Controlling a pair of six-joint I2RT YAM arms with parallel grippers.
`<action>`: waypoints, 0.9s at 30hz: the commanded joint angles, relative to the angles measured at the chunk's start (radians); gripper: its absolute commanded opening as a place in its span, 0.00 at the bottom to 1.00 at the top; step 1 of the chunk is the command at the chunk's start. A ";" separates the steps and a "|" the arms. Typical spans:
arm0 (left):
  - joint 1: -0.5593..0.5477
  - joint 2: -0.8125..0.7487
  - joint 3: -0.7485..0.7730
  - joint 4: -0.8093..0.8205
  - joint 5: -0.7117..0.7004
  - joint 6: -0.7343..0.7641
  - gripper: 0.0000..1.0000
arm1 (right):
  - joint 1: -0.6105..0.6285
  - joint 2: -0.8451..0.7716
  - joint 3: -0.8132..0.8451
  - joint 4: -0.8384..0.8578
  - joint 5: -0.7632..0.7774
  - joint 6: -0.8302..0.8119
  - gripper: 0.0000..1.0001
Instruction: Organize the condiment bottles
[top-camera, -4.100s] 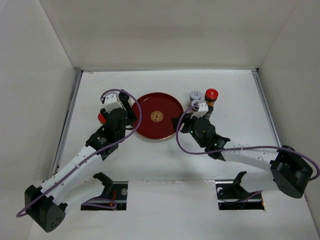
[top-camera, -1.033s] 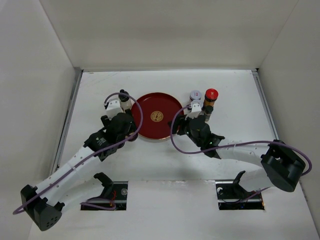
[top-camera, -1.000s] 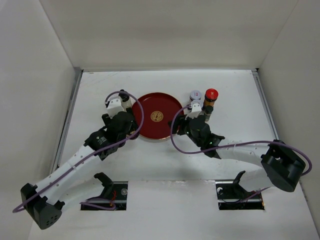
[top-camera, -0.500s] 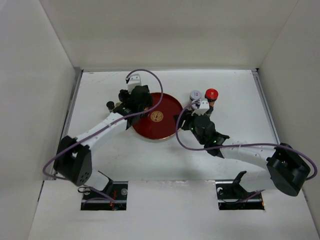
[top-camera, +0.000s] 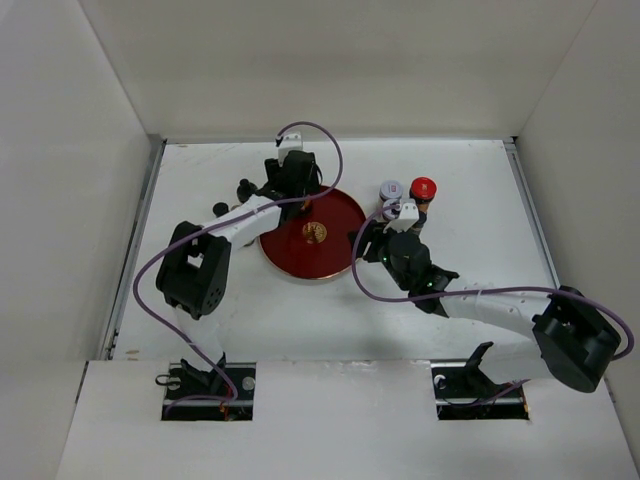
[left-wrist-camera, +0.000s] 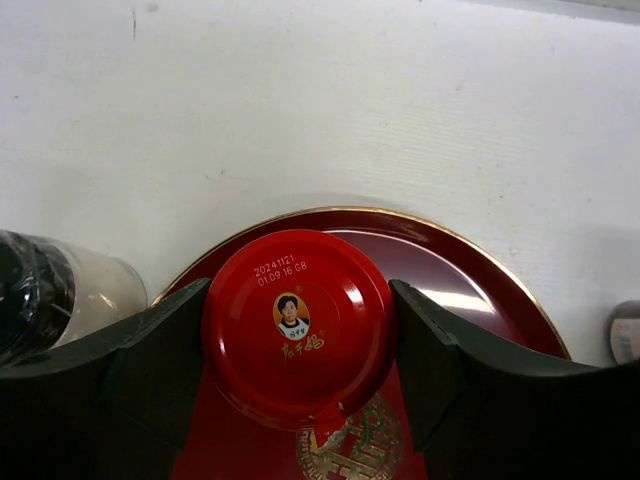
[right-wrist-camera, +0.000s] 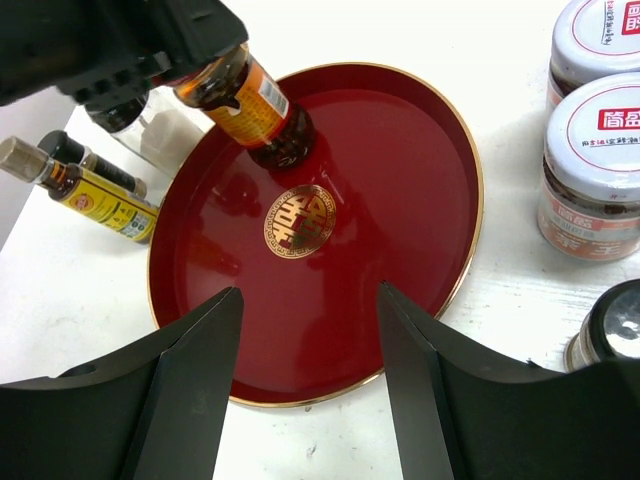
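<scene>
My left gripper (left-wrist-camera: 300, 300) is shut on an amber jar with a red cap (left-wrist-camera: 296, 325), held upright over the round red tray (left-wrist-camera: 480, 290). In the right wrist view this jar (right-wrist-camera: 255, 105) has its base just behind the tray's gold centre (right-wrist-camera: 299, 221); whether it touches, I cannot tell. My right gripper (right-wrist-camera: 308, 290) hangs open and empty over the tray's near rim (right-wrist-camera: 300, 395). Two white-lidded jars (right-wrist-camera: 597, 165) (right-wrist-camera: 600, 35) and a black-capped bottle (right-wrist-camera: 612, 335) stand right of the tray. A slim yellowish bottle (right-wrist-camera: 95, 190) stands left of it.
From above, the left gripper (top-camera: 292, 180) is at the tray's far edge and the right gripper (top-camera: 366, 240) at its right rim. A red-capped jar (top-camera: 423, 187) stands at the right. A clear black-capped jar (left-wrist-camera: 50, 290) stands left of the tray. White walls enclose the table.
The left arm has swung from the left of the tray to its far side, carrying the red-capped jar over the tray. The right gripper has barely shifted.
</scene>
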 joint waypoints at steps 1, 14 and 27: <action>0.009 -0.008 0.095 0.151 -0.003 0.023 0.24 | -0.004 -0.003 0.008 0.038 0.000 0.005 0.62; -0.002 -0.127 -0.015 0.235 -0.009 0.027 0.76 | -0.004 0.021 0.016 0.039 -0.006 0.008 0.64; 0.001 -0.644 -0.392 0.208 -0.100 -0.066 0.64 | -0.006 0.021 0.016 0.039 -0.008 0.011 0.63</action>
